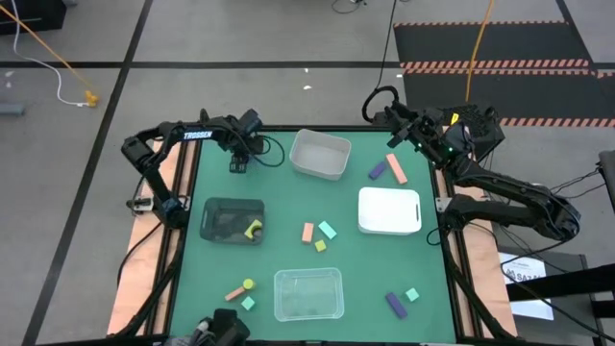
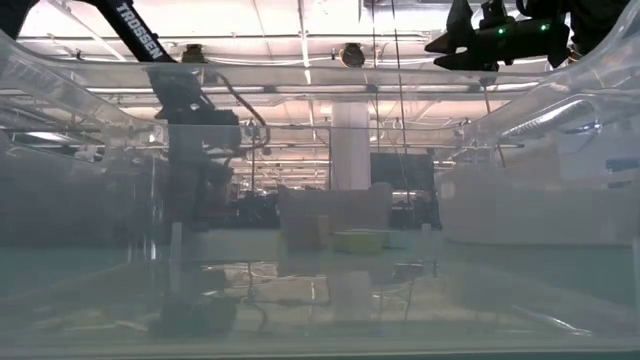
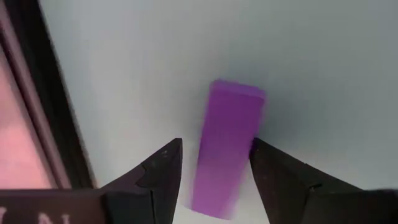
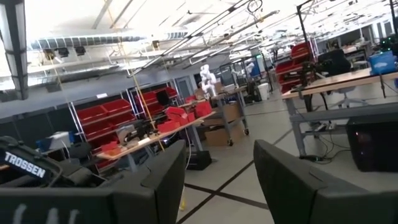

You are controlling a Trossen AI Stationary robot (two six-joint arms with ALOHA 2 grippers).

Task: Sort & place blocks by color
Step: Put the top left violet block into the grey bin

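Purple block (image 3: 225, 146) sits between left gripper (image 3: 214, 163) fingers — jaws apart, not clamped; gripper low over desk (image 1: 279, 192). Right gripper (image 4: 219, 165) raised off the desk edge, open — holding nothing.

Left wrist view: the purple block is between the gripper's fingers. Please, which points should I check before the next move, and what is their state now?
1. The purple block sits between the fingers of the left gripper: ok.
2. Fingers closed on the block: not ok, a gap shows on one side.
3. Block lifted off the table: cannot tell.
4. Right gripper out of the way: ok, it is raised at the far right corner, open, holding nothing.
5. Tray for purple chosen: cannot tell; the black tray holds a yellow block, and no tray shows purple.
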